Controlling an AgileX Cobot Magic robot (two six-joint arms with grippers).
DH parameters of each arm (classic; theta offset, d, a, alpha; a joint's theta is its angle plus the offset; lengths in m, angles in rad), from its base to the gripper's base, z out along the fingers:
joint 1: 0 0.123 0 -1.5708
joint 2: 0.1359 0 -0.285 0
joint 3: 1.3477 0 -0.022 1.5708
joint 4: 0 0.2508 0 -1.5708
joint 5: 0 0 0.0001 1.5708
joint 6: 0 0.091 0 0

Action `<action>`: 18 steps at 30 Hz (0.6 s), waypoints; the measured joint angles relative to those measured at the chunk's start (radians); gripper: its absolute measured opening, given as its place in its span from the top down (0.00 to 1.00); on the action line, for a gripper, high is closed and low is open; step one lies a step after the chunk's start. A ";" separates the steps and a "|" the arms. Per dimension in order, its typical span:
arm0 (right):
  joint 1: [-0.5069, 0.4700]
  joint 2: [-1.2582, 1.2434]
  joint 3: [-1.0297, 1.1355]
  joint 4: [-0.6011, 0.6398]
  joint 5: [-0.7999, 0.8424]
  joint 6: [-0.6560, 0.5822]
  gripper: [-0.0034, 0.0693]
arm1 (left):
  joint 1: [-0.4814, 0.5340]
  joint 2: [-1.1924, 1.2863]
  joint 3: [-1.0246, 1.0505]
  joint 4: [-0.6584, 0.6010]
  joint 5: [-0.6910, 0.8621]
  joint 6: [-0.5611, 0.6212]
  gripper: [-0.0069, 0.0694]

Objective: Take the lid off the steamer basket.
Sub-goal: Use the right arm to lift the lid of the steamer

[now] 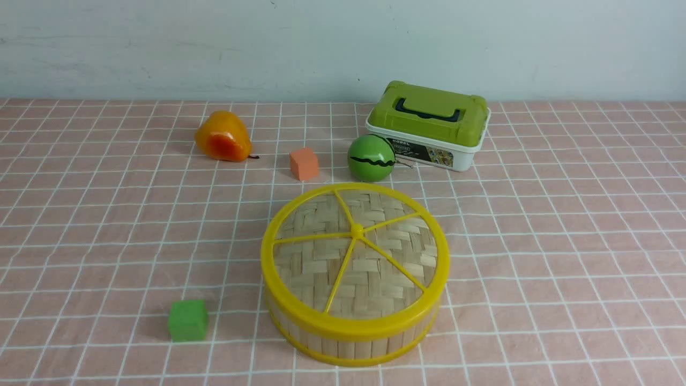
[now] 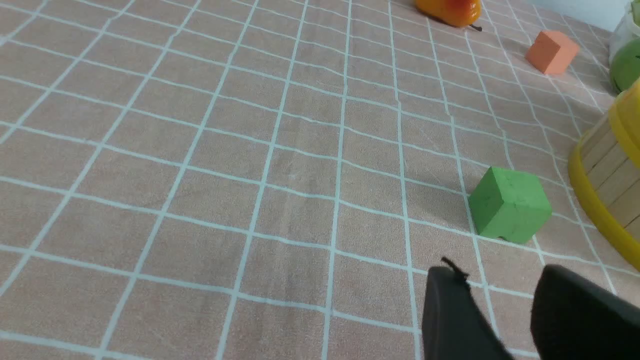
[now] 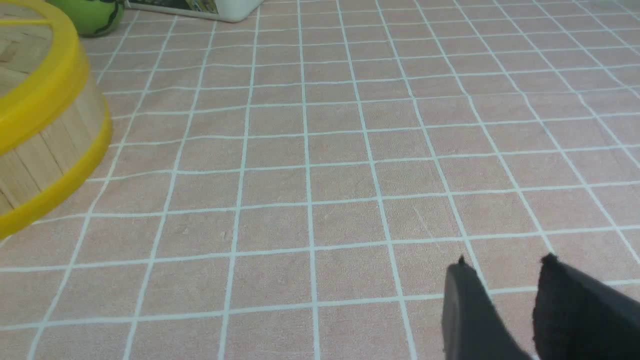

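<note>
The lid [image 1: 356, 252], a woven bamboo disc with a yellow rim and thin yellow spokes, sits closed on the steamer basket [image 1: 348, 343] at the front middle of the table. The basket's slatted wall also shows in the left wrist view [image 2: 607, 170] and in the right wrist view [image 3: 45, 145], where part of the lid [image 3: 30, 55] shows too. Neither arm shows in the front view. My left gripper [image 2: 497, 272] is open and empty over the cloth, short of the basket. My right gripper [image 3: 502, 260] is open and empty over bare cloth, well away from the basket.
A green cube [image 1: 187, 320] lies left of the basket, just beyond my left gripper [image 2: 510, 205]. Behind the basket are an orange cube [image 1: 304, 163], a green ball [image 1: 371, 158], a pear-shaped fruit [image 1: 222, 136] and a white box with a green top [image 1: 429, 123].
</note>
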 joint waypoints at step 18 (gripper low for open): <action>0.000 0.000 0.000 0.000 0.000 0.000 0.67 | 0.000 0.000 0.000 0.000 0.000 0.000 0.60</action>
